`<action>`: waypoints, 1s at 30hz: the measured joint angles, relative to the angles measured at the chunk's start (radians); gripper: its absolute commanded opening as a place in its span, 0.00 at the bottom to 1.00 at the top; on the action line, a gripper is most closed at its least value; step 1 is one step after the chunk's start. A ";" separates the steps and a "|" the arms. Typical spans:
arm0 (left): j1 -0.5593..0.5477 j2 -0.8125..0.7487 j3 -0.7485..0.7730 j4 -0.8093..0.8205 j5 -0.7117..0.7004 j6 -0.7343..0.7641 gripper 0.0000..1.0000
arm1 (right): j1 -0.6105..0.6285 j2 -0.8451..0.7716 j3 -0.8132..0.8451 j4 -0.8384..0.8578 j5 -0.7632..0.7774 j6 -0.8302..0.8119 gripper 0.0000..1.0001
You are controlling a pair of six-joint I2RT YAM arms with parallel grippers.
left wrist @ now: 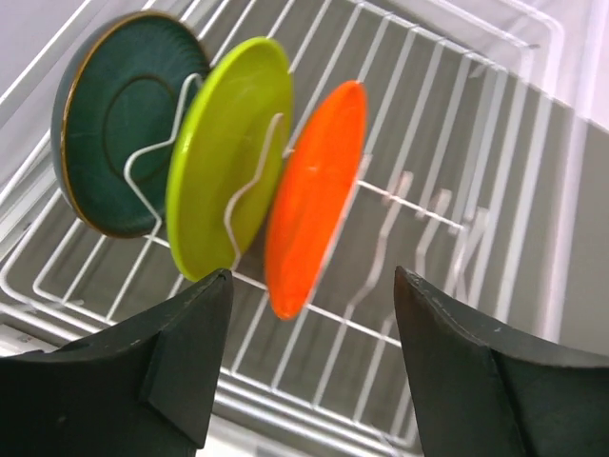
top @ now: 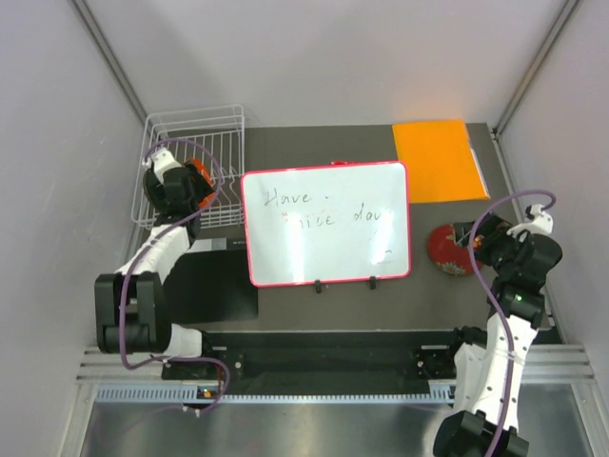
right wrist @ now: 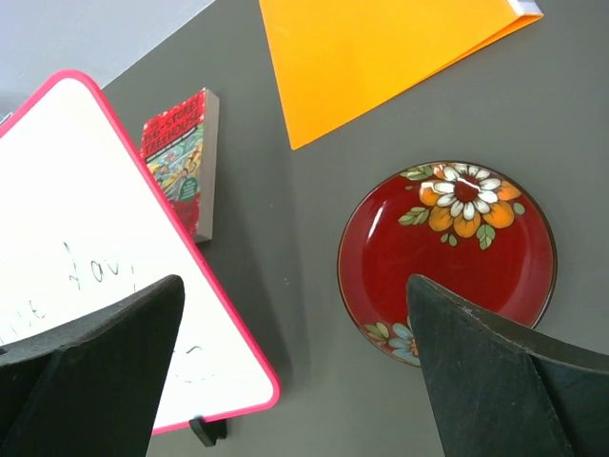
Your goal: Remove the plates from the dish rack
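Three of the plates stood on edge in the white thin-wire dish rack [top: 190,119], which sat off the far-left corner of the red-framed whiteboard [top: 325,224]: a dark green-teal round plate [left wrist: 119,133], a lime green round plate [left wrist: 224,162] and a plain orange round plate [left wrist: 314,200], each leaning on a wire divider. The fourth, a dark red round plate with a floral pattern [right wrist: 447,257], lay flat on the dark worktop [right wrist: 314,181] just right of the whiteboard, so one plate looked to be unloaded. The left jaws were spread wide inside the rack, lined up on the orange plate but short of it and pinching nothing. The right jaws, also spread and empty, hovered above the red plate, right of the whiteboard. The step in hand seemed to be taking the orange plate. Doing it well would call for sliding one jaw down each face, well past the rim, because a thin glazed plate would likely pivot in a shallow pinch. The jaw on the lime side had little room, so it should enter without nudging that plate or hooking a divider. The lift should run along the slot until the plate cleared the rack's tall sides, and only then swing toward the whiteboard.
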 measured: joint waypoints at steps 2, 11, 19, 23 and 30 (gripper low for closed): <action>0.006 0.049 0.011 0.022 -0.024 0.004 0.72 | 0.002 0.005 0.000 0.001 -0.005 0.000 1.00; 0.014 0.219 0.063 0.143 -0.066 0.010 0.44 | 0.004 0.019 -0.007 0.015 -0.025 0.000 1.00; 0.031 0.318 0.112 0.188 -0.076 0.079 0.03 | 0.011 0.031 -0.007 0.018 -0.024 -0.005 1.00; 0.025 0.318 0.112 0.193 -0.079 0.122 0.00 | 0.023 0.033 -0.007 0.018 -0.021 -0.008 1.00; 0.034 0.275 0.111 0.158 -0.058 0.134 0.00 | 0.072 0.035 -0.007 0.011 0.021 -0.016 1.00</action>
